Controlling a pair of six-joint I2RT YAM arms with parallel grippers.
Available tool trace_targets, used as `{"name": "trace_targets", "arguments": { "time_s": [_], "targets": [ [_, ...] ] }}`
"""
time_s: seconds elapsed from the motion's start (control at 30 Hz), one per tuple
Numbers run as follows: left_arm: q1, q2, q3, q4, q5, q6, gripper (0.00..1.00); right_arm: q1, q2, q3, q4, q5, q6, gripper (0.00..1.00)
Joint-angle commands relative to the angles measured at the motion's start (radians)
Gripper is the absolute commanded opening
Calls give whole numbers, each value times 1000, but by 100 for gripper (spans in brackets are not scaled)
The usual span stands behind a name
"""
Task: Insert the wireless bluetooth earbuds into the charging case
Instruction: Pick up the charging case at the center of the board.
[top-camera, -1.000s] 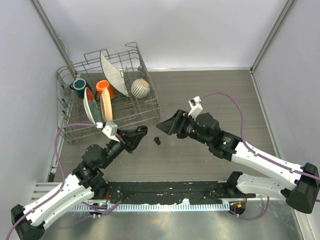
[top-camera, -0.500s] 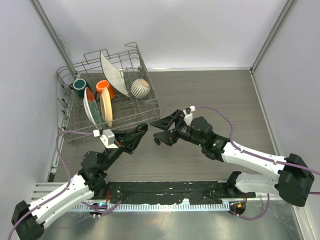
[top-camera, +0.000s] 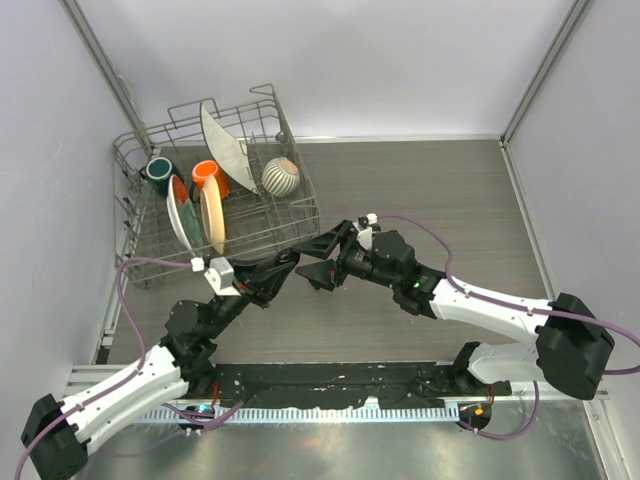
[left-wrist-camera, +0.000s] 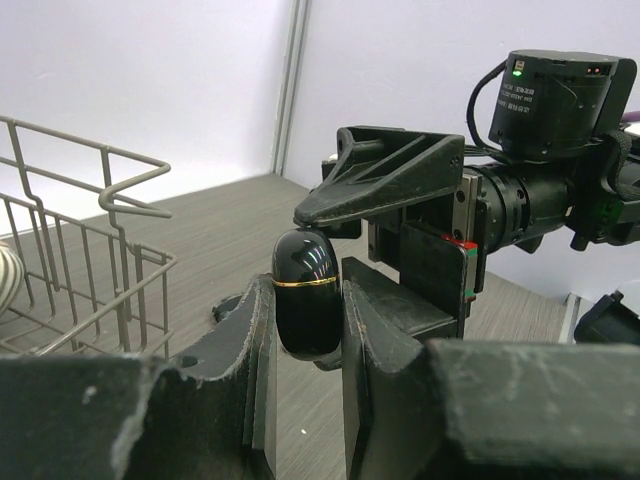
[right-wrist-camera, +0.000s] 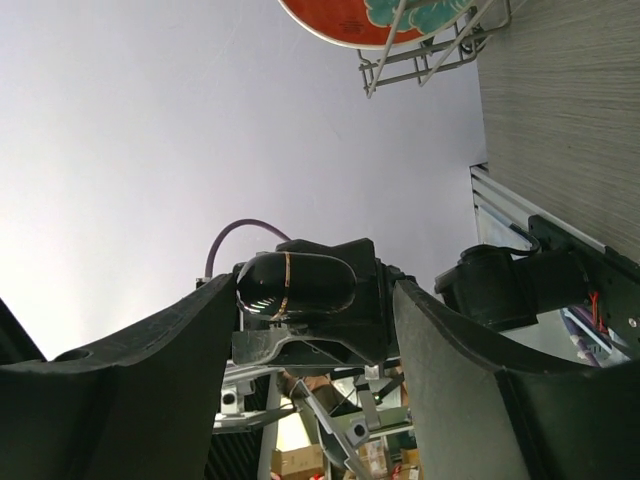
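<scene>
Near the middle of the top view, the two arms meet well above the table (top-camera: 430, 190). They are close to the lower right corner of the dish rack (top-camera: 290, 215).

The job looks like it has hardly begun. The charging case (left-wrist-camera: 305, 295) is up in the air, not on the table. It is a shiny black egg shape with a thin gold line round it. That line looks tight, so I think the lid is shut. No earbuds are in it yet. The small black things on the table, near where the arms meet, look like the earbuds.

So a lot is left to do. The lid has to come open. Then each tiny earbud must be picked up and put in its hole.

The left gripper (top-camera: 283, 264) has its jaws pulled in close. They squeeze the lower part of the case from both sides. The case stands up between them, in the middle of the left wrist view.

The right gripper (top-camera: 305, 258) has its jaws wide apart. It holds nothing. In the right wrist view, the case sits between its two fingers with a gap on the right side only. In the left wrist view, the tip of one finger is right at the top of the case. It looks like it touches, or nearly does.
</scene>
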Motion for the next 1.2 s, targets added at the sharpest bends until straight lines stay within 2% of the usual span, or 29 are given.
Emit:
{"name": "trace_targets", "arguments": {
  "time_s": [0.0, 0.2, 0.33, 0.43, 0.6, 0.63, 0.7, 0.73, 0.77, 0.87, 1.03, 1.17],
  "targets": [
    [-1, 15, 14, 87, 21, 16, 0, 0, 24, 43, 89, -40, 35, 67],
    [-1, 23, 17, 90, 34, 10, 0, 0, 17, 42, 94, -22, 35, 64],
    [-1, 26, 17, 95, 41, 7, 0, 0, 17, 39, 94, -20, 37, 59],
    [-1, 27, 16, 95, 43, 0, 0, 0, 21, 36, 105, -26, 42, 52],
    [-1, 27, 16, 92, 29, -17, 2, 0, 11, 26, 143, -28, 34, 19],
    [-1, 30, 16, 86, 22, -28, 4, 0, 11, 25, 148, -28, 31, 9],
    [-3, 34, 19, 78, 18, -39, 10, 0, 4, 22, 155, -26, 12, 1],
    [-1, 37, 19, 76, 21, -42, 12, 0, 4, 22, 155, -25, 6, 1],
    [-1, 40, 19, 75, 20, -52, 19, 0, 1, 22, 154, -23, -1, 1],
    [-1, 44, 22, 70, 21, -66, 25, 0, -7, 22, 134, -14, -27, 1],
    [-1, 46, 28, 46, 31, -74, 26, 0, -25, 29, 93, 11, -80, 1],
    [-1, 50, 31, 36, 38, -77, 20, 0, -29, 31, 88, 15, -93, 1]
  ]
}}
